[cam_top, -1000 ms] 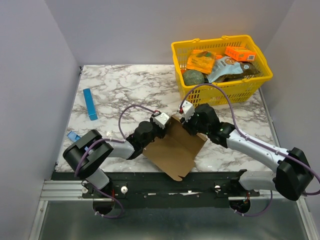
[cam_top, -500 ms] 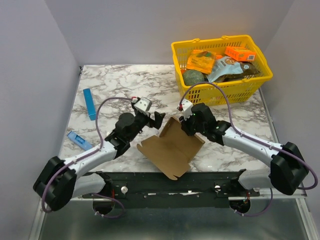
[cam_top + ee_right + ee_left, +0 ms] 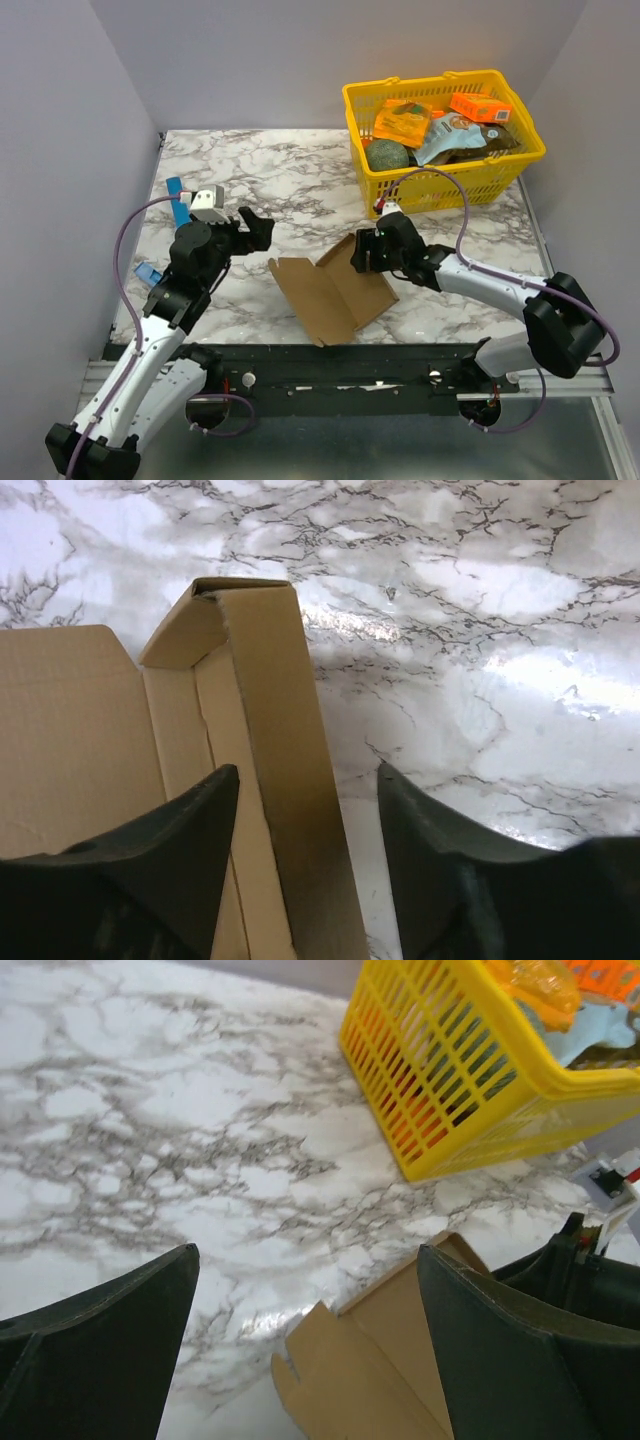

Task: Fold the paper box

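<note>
Top external view: the paper box (image 3: pixel 325 295) lies partly folded on the marble tabletop (image 3: pixel 290 170), near the front edge, between both arms. The left tool (image 3: pixel 252 228) is spread wide and holds nothing, left of the box and apart from it. The right tool (image 3: pixel 360 255) sits at the box's far right edge. Right wrist view: its jaws are parted and straddle an upright side panel, with tabletop visible between the panel and one finger; no grip is evident.

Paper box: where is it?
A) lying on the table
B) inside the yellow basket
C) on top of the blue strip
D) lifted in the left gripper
A: the paper box lies on the table, and the left gripper is open and apart from it.
</note>
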`<state>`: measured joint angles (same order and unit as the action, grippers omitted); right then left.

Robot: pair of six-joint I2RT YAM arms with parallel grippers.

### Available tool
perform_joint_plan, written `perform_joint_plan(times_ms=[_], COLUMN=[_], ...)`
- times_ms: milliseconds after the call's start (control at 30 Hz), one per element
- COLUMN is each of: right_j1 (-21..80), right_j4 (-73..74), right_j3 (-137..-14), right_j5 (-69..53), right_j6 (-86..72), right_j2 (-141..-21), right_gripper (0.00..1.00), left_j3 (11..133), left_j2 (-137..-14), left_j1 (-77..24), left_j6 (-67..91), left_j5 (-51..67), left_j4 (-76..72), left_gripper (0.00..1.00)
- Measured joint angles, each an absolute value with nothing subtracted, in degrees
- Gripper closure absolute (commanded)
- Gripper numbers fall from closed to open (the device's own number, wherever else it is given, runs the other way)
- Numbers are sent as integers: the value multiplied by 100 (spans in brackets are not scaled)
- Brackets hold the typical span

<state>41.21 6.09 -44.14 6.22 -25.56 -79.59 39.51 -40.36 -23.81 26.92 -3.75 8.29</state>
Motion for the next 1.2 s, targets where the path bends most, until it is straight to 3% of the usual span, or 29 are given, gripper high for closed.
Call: perform_joint_plan(times_ms=[200,367,467,700,1067,1133,1200], right_j1=[4121,4121,4121,4119,4121,4121,4121], right_j4=[593,757,864,913,1306,1439,1573], right_j3=[-4412,-4414,-4414,-4418,-4762,-4810,-4908], right_j5=[751,1162,1313,1057,685,845,1057], right_j6=[-2869,-2790,-2711,-2377,-2316,-2314,-2305], right_j2=[-7931,-7581,-7570,-7489,-7024,-6792,-6630], right_gripper=[4,14,14,9,4,9,25], left_j3=[3573,3332,3291,3186,1260,1264,1282], left_j2=[-3743,-3782,-3903,-4106,-4211,-4259,-4311], left_j1=[-1612,-1190,-1122,-1120,-1140,-1164,-1216], left_j6=[3173,3332,3339,3415,4213,4211,4180], left_j5=[14,259,316,480,934,945,943], left_j4=[1870,2303,2362,2231,829,642,530], left_gripper=[1,1,1,1,12,17,24])
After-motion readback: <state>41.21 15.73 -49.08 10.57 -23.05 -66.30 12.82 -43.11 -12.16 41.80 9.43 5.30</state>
